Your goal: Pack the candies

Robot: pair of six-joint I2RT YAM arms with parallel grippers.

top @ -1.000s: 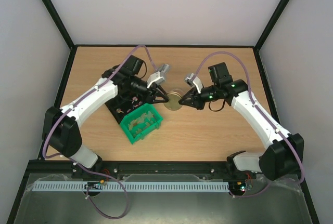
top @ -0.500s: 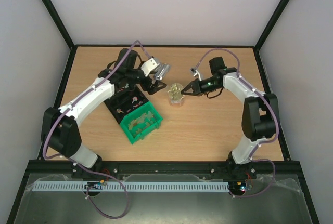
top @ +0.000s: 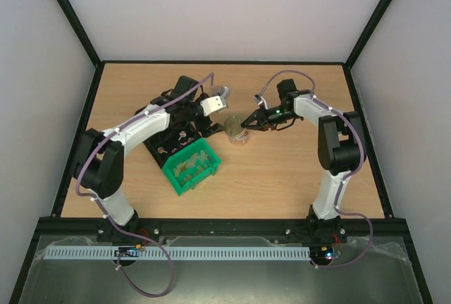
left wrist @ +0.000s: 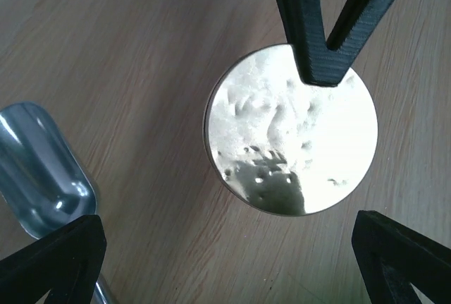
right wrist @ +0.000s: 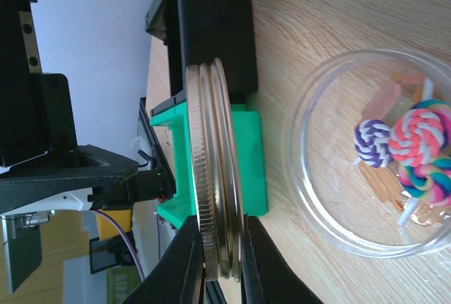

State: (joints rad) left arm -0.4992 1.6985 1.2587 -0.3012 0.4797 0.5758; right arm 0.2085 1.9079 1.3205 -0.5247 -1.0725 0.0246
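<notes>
Sitting left of middle, the green plastic bin (top: pixel 199 179) holds pale bits (top: pixel 187 166). The left gripper (left wrist: pixel 229 244) gapes wide, empty. The right gripper (right wrist: pixel 220 233) pinches the round gold metal lid (right wrist: pixel 215 177). The clear round plastic cup (right wrist: pixel 331 209), at right, holds candies (right wrist: pixel 412 138) but I think it needs closing.

top view looks down from behind; both wrist views sit close, sharing the round lid (left wrist: pixel 290 131).

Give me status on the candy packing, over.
Left gripper open, empty. Right gripper shut on the lid, edge-on beside the clear cup. Candies in cup, uncovered. Nothing over its mouth.
</notes>
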